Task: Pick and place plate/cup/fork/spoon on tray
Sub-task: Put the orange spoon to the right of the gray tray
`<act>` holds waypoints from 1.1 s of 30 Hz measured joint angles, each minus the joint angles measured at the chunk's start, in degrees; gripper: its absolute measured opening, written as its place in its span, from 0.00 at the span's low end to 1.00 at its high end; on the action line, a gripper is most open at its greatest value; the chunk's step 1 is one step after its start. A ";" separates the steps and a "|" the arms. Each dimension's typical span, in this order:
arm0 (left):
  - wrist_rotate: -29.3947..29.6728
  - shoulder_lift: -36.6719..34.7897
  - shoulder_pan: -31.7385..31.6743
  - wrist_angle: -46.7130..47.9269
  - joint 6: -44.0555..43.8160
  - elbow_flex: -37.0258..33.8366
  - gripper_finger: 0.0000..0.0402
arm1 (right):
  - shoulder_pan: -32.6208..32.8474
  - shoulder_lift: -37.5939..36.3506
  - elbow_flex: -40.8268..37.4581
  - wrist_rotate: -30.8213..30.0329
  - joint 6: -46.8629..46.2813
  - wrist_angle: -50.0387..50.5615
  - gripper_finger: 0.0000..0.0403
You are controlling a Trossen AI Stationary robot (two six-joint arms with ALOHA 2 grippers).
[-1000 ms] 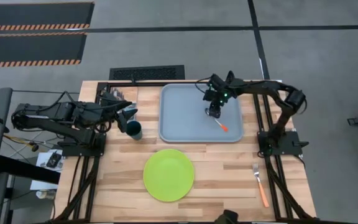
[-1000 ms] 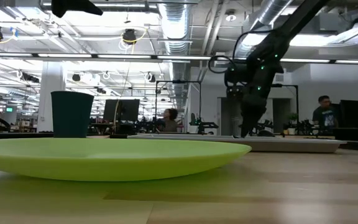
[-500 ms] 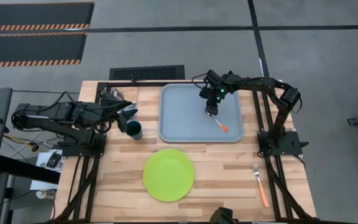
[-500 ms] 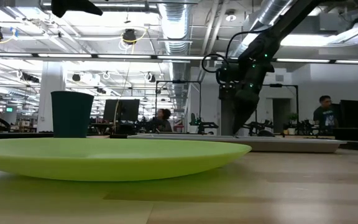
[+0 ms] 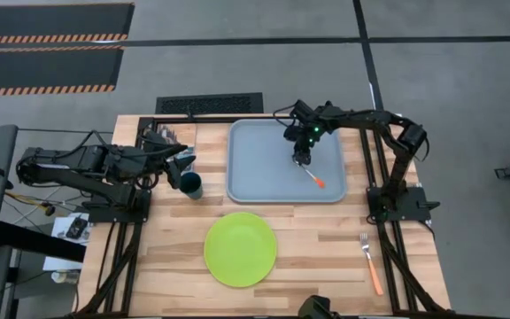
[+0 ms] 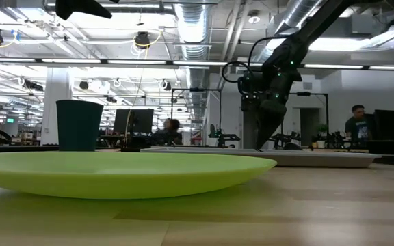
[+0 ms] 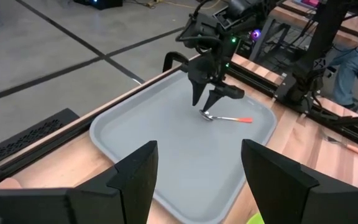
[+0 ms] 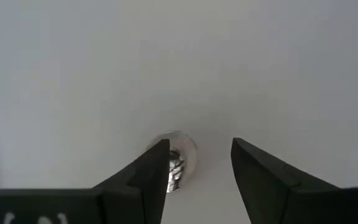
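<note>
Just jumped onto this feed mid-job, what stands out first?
The right end effector hangs open over the spoon, which lies on the tray. The plate sits on the table's near side, off the tray; the left end effector waits by the cup.

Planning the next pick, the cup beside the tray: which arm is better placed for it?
Left, probably. The left gripper sits open right by the cup, while the right gripper is over the tray at the spoon.

Smooth matt plastic tray (image 5: 264, 177), shiny metal spoon (image 7: 225, 117) bowl, pale wood-plank table (image 5: 326, 239), glossy plate (image 5: 240, 249)
</note>
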State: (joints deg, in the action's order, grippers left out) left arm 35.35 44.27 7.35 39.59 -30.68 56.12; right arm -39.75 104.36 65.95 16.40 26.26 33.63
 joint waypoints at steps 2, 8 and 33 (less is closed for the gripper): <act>0.00 -0.02 -0.01 0.00 0.00 0.00 0.54 | -0.04 0.00 0.00 -0.01 0.22 -0.37 0.49; 0.00 0.00 -0.01 0.01 0.00 0.00 0.54 | -0.48 0.00 0.00 0.22 0.45 -0.27 0.47; 0.00 0.00 -0.01 0.00 0.02 0.00 0.54 | -0.52 -0.02 -1.10 0.28 2.28 -2.10 0.47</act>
State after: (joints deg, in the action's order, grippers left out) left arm 35.35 44.27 7.33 39.59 -30.65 56.12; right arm -40.27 104.34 64.85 16.68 28.53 31.53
